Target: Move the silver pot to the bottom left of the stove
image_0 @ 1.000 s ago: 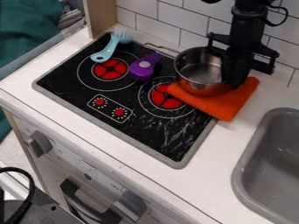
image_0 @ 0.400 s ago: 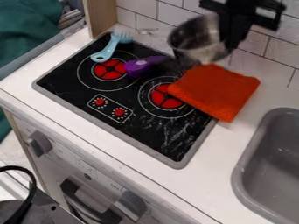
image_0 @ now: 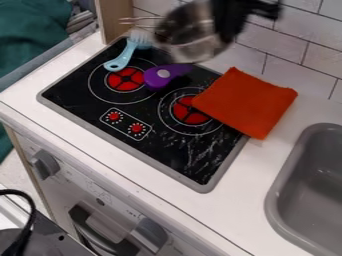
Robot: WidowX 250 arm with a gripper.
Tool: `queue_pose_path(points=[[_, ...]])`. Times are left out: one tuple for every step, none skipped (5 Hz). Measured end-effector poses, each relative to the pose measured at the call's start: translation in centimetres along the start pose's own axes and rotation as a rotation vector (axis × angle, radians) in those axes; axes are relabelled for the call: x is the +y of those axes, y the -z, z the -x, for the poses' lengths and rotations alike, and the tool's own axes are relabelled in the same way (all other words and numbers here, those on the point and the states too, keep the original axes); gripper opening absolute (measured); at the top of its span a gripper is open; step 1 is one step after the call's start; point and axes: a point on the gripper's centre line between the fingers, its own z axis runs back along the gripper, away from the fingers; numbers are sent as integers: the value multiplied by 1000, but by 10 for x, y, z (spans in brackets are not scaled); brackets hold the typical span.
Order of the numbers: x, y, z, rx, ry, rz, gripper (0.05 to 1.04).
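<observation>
A silver pot (image_0: 197,49) is in the air above the back edge of a toy stove (image_0: 194,162), its motion-blurred body well above the stove's surface. The black gripper (image_0: 226,34) has hold of the pot's wall on the side opposite the handle (image_0: 137,21). It seems closed to about the wall's thickness, since the pot hangs from it, though blur hides the exact gap. That grip leaves the handle jutting out freely, beyond the stove's back edge.

The raised height probably serves to clear a light-blue brush (image_0: 122,57) at the stove's back left and a purple toy (image_0: 160,79) at its back middle. An orange cloth (image_0: 248,102) overlaps the stove's right side.

The task is partway done: the pot is not yet at the stove's bottom left. Next it likely needs carrying forward over the stove's left side, then lowering; dropping too soon could knock the brush.
</observation>
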Motion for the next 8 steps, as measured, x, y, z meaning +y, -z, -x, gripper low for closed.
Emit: queue_pose_path(points=[[32,17,24,68,-26,-20,54],[63,31,38,94,-39,-21,54],[94,51,52,149,-60,-22,54],[114,75,66,215,-57,-3,54],[113,78,70,226,0,9,54],[110,77,74,230,34,4,72],[106,76,77,251,30,-3,219],[103,66,76,229,4,-9,476]])
